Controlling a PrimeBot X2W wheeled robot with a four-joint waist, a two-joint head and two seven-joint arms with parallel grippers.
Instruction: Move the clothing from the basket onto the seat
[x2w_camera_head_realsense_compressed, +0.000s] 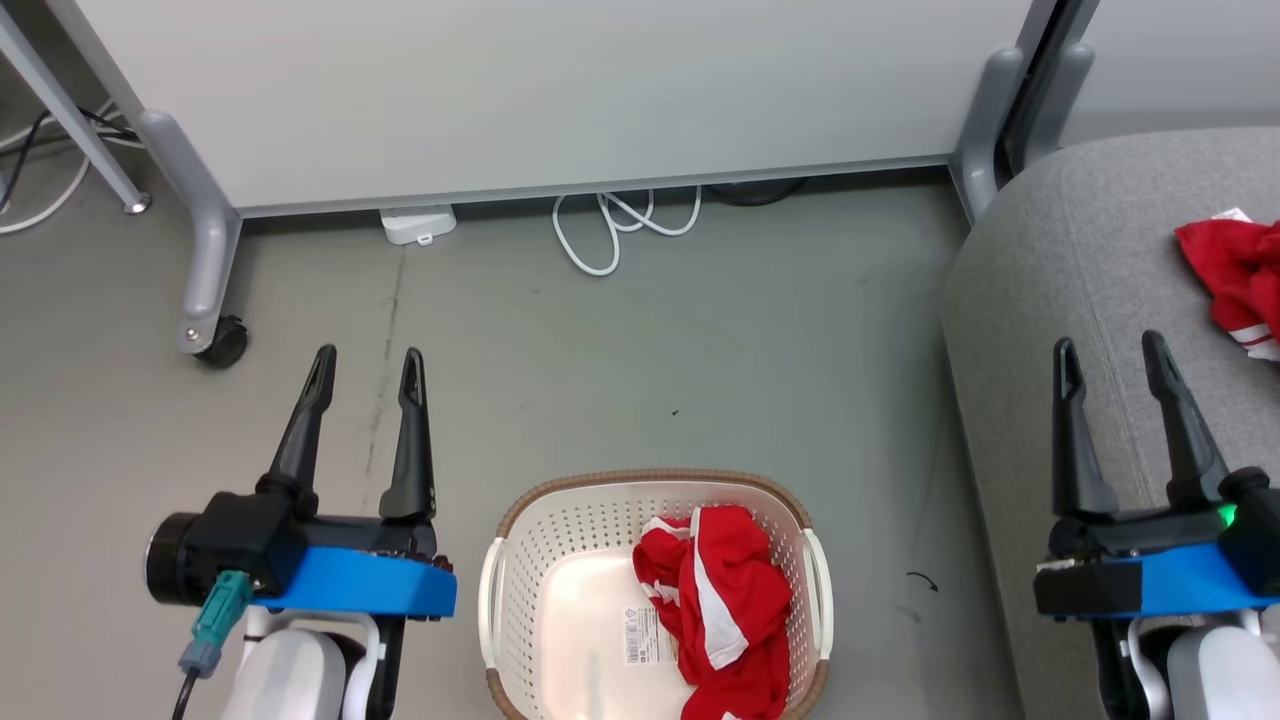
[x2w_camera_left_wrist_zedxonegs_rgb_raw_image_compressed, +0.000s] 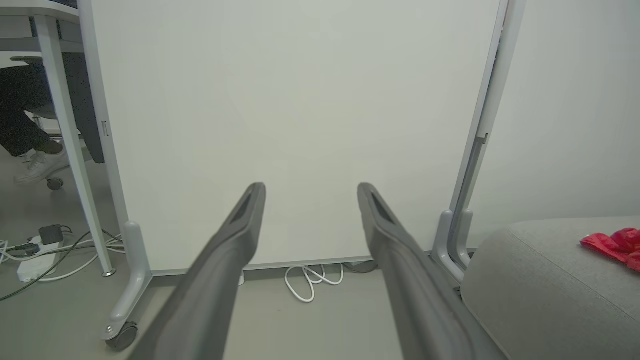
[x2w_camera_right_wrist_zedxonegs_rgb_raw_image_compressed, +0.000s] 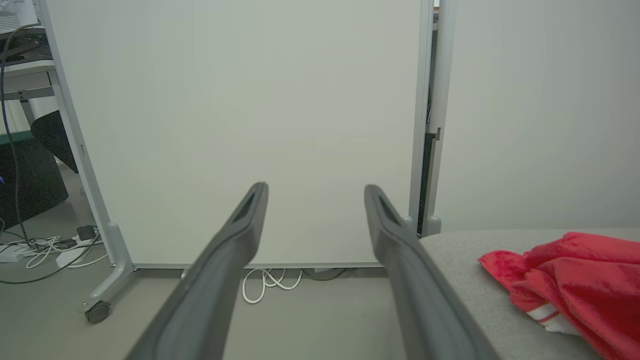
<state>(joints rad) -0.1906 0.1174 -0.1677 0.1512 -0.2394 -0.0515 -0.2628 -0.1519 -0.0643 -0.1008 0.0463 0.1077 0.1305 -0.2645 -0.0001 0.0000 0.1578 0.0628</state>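
Note:
One red garment with white stripes (x2w_camera_head_realsense_compressed: 725, 610) lies crumpled in the right half of the cream basket (x2w_camera_head_realsense_compressed: 520, 600), which stands on the floor at the bottom centre of the head view. A second red garment (x2w_camera_head_realsense_compressed: 1235, 280) (x2w_camera_right_wrist_zedxonegs_rgb_raw_image_compressed: 575, 285) (x2w_camera_left_wrist_zedxonegs_rgb_raw_image_compressed: 612, 245) rests on the grey sofa seat (x2w_camera_head_realsense_compressed: 1060, 300) at the right. To the left of the basket, over the floor, my left gripper (x2w_camera_head_realsense_compressed: 368, 362) (x2w_camera_left_wrist_zedxonegs_rgb_raw_image_compressed: 310, 192) stands open with nothing in it. Over the sofa's near edge my right gripper (x2w_camera_head_realsense_compressed: 1108, 352) (x2w_camera_right_wrist_zedxonegs_rgb_raw_image_compressed: 315, 192) is open too, left of the garment lying there.
A white partition panel on wheeled grey legs (x2w_camera_head_realsense_compressed: 215, 290) closes the far side. A looped white cable (x2w_camera_head_realsense_compressed: 610, 225) and a small white box (x2w_camera_head_realsense_compressed: 418, 223) lie at its foot. In the left wrist view, a person's foot (x2w_camera_left_wrist_zedxonegs_rgb_raw_image_compressed: 40, 167) and floor cables (x2w_camera_left_wrist_zedxonegs_rgb_raw_image_compressed: 45, 250) show past the panel.

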